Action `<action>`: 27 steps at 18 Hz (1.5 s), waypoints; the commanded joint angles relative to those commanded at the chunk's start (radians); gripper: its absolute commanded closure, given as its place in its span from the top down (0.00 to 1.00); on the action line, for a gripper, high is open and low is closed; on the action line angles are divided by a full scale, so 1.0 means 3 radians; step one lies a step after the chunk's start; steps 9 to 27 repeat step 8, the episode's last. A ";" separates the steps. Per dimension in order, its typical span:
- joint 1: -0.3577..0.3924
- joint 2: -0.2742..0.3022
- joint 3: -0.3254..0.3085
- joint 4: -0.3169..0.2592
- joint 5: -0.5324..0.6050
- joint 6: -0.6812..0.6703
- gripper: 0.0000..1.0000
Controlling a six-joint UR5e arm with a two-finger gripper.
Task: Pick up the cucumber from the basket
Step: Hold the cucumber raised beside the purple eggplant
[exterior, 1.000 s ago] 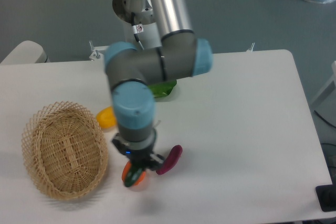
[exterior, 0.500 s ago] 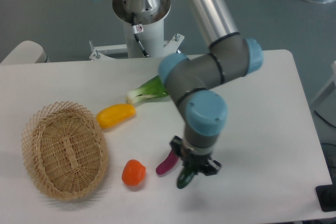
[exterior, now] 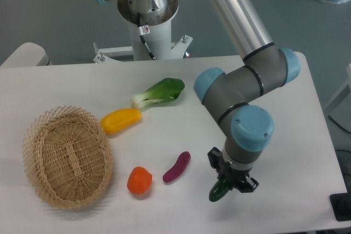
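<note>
The dark green cucumber (exterior: 218, 193) hangs in my gripper (exterior: 227, 183), which is shut on it at the front right of the table, close above the surface. Only the cucumber's lower end shows below the fingers. The woven wicker basket (exterior: 67, 157) lies at the front left, far from the gripper, and nothing is in it.
A purple eggplant (exterior: 177, 167) lies just left of the gripper, with an orange-red vegetable (exterior: 139, 180) beyond it. A yellow pepper (exterior: 121, 120) and a bok choy (exterior: 159, 92) sit farther back. The table's front edge runs close below the gripper.
The arm has swung from beside the basket rightward across the table with the cucumber, past the eggplant, to the front right.
</note>
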 joint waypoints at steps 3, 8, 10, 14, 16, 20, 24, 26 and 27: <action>0.0015 -0.0010 0.0000 0.0005 0.0005 0.0020 0.06; 0.0072 0.0000 -0.0005 -0.0015 0.0005 0.0336 0.06; 0.0072 0.0000 -0.0005 -0.0015 0.0005 0.0336 0.06; 0.0072 0.0000 -0.0005 -0.0015 0.0005 0.0336 0.06; 0.0072 0.0000 -0.0005 -0.0015 0.0005 0.0336 0.06; 0.0072 0.0000 -0.0005 -0.0015 0.0005 0.0336 0.06; 0.0072 0.0000 -0.0005 -0.0015 0.0005 0.0336 0.06; 0.0072 0.0000 -0.0005 -0.0015 0.0005 0.0336 0.06; 0.0072 0.0000 -0.0005 -0.0015 0.0005 0.0336 0.06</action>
